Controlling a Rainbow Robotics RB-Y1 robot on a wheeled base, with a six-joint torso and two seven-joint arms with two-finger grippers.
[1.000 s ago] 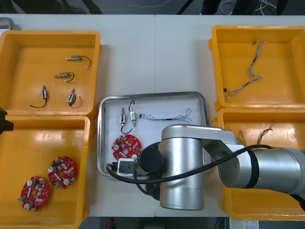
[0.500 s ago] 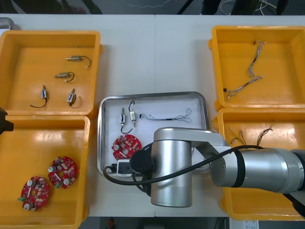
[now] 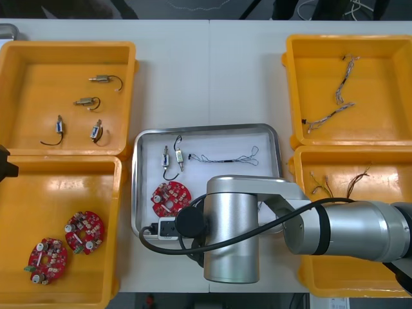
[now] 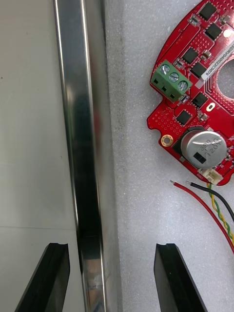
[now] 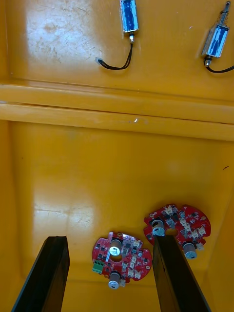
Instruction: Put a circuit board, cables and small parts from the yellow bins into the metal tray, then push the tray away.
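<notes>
Tray (image 3: 206,128) sits between the yellow bins (image 3: 67,45), its long axis running left to right across the table (image 3: 209,71). We see the right arm (image 3: 235,232) covering its near right part. The right gripper (image 4: 111,248) is spread wide astride the rim by the middle of the near long side, one finger over the table, the other over the white lining (image 4: 136,170). Just ahead we find a red circuit board (image 4: 200,92), green terminal (image 4: 170,80) towards the rim. The left gripper (image 5: 109,240) hangs spread over two boards (image 5: 178,226) in the near left bin (image 5: 117,161).
</notes>
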